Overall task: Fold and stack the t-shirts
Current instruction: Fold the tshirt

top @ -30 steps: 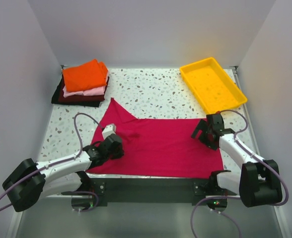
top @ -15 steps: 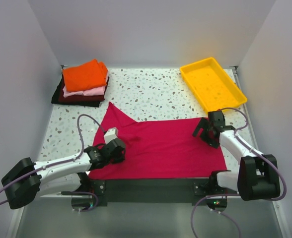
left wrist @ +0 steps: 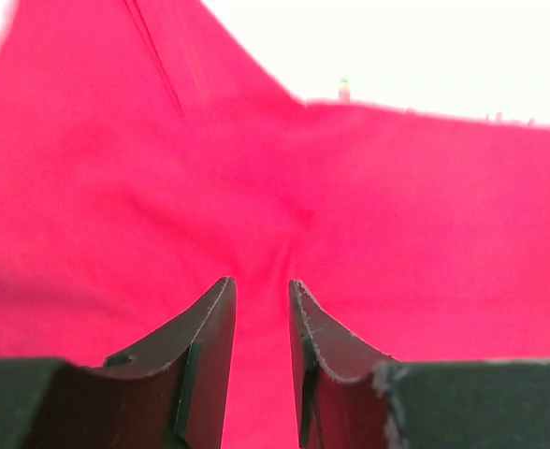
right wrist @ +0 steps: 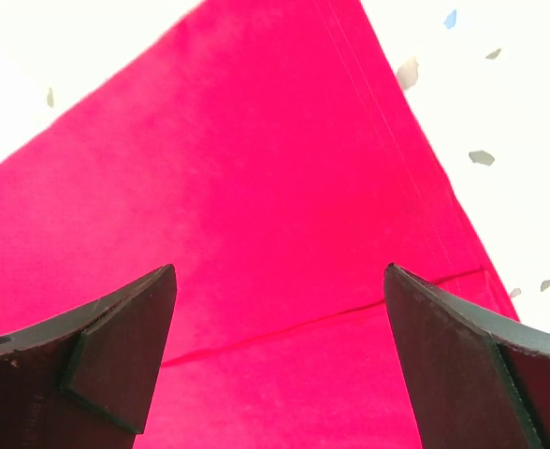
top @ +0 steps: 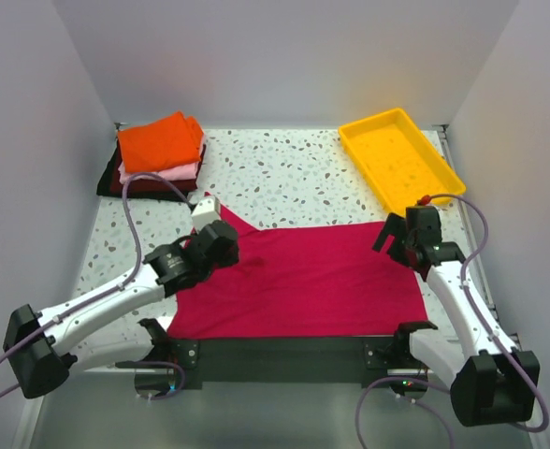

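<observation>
White walls close in a speckled table on three sides, and most of the work sits in its near half. On the left gripper the two dark fingers stand only a little apart, with a narrow slit between them. Red cloth shows through the slit, and no fold is seen pinched in it. Below and around these tips lies the crimson shirt, with soft wrinkles, and beyond them its sleeve goes up to a point toward the far left. The right gripper has its fingers spread very wide and holds nothing. It hangs over the right side of the same shirt, where a stitched hem runs diagonally and bare table begins just beside it. The shirt is spread flat as a wide shape, its near edge lying along the near edge of the table, close to the arm bases, and its right edge ending near the right arm. Behind the shirt a broad strip of bare table is open in the middle. In the far left corner the folded shirts are stacked: the orange shirt on top, the pale pink shirt under it, then the dark maroon shirt, and a black shirt at the bottom. The sleeve point comes near this stack but does not touch it. In the far right corner the yellow tray lies at an angle, apart from the shirt.
</observation>
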### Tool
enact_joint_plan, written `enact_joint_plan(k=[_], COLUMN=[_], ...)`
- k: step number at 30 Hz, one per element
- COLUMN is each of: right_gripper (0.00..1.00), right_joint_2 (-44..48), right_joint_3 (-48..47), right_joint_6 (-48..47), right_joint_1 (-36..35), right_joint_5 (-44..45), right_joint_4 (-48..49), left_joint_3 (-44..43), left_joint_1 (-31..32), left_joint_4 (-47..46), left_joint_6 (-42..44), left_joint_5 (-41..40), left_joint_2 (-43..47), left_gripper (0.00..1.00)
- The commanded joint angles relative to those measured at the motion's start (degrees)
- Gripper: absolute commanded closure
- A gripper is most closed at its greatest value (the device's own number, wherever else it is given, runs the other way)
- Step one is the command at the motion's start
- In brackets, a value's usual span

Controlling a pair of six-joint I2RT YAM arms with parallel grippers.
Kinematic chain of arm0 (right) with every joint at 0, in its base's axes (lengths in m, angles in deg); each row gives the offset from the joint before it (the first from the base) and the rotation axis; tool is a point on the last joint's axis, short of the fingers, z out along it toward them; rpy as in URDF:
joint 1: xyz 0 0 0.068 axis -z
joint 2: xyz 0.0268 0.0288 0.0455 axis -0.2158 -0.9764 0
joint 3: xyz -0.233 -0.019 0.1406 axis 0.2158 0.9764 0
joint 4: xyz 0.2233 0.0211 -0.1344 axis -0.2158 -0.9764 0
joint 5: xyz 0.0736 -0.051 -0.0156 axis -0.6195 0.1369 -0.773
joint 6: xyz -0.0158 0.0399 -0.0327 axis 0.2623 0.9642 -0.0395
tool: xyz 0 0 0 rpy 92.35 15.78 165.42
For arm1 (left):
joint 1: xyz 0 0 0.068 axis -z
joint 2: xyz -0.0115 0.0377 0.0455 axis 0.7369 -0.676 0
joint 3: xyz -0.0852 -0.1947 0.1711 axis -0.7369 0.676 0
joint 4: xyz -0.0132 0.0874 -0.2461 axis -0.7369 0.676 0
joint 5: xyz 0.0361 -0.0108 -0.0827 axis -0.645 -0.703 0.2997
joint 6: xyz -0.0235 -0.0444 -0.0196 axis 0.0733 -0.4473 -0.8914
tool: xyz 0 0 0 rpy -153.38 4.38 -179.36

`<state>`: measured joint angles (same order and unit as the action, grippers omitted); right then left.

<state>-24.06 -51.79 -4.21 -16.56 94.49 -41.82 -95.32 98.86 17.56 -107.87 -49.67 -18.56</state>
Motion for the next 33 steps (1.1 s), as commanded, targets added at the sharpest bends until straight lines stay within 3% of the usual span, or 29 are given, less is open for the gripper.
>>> enact_joint_plan(k=[1,7,15,23,33], right_gripper=[0.04,0.04,0.04,0.03,0.03], right_joint_2=[2.5,3.2,3.2,1.9,0.5], right_joint_3=[-3.1,-3.5,-3.8,-3.9,-4.1], right_joint_6=[-1.6,-1.4,-2.4,-2.7,-2.8], right_joint_1=[0.2,0.3,0.2,0.2,0.2], right_joint_5=[0.3,-3.1,-5.3,-5.2,-5.0], right_joint_4=[-3.4,-2.8,-3.4,-3.3,-3.1], left_joint_3=[-4.1,-10.0,-19.2,-25.6,-26.0], left_joint_1=[-10.3,-24.9,-34.7,-38.2,-38.4], left_joint_4=[-1.8,-12.2,-18.6,-20.9,-23.1], left_joint_6=[10.3,19.0,21.9,22.2,21.3], left_joint_5=[-1.0,5.8,12.2,16.0,18.8], left_joint_2=[-2.2,-12.3,-32.3,-44.2,-49.3], left_gripper=[0.66,0.68,0.71,0.71,0.67])
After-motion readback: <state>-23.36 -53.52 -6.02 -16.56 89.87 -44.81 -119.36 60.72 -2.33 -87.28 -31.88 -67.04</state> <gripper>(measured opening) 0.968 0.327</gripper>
